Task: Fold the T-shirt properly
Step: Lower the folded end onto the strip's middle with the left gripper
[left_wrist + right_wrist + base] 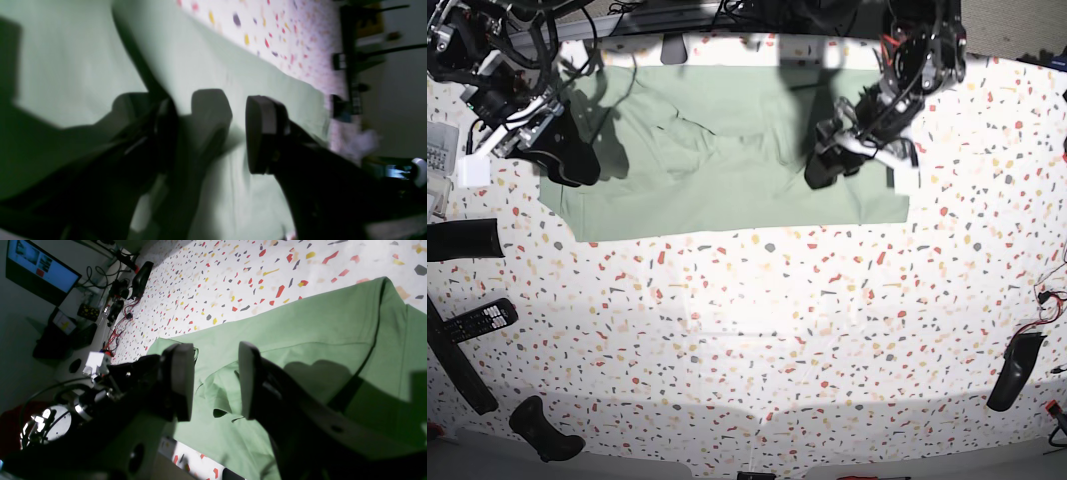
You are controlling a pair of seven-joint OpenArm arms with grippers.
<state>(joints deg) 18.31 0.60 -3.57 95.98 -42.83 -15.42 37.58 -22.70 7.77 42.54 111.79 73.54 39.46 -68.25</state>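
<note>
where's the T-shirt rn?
Base view: the T-shirt lies spread across the far edge of the speckled table, between the left pincer and the right pincer.

Matt cloth T-shirt (727,170); speckled smooth table (757,340)

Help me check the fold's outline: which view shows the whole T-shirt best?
The base view: the T-shirt lies spread on the table with some edges hidden by the arms. The right wrist view shows one end and a sleeve; the left wrist view mostly blurred cloth.

Parted right gripper (215,381) above T-shirt (300,330)
</note>
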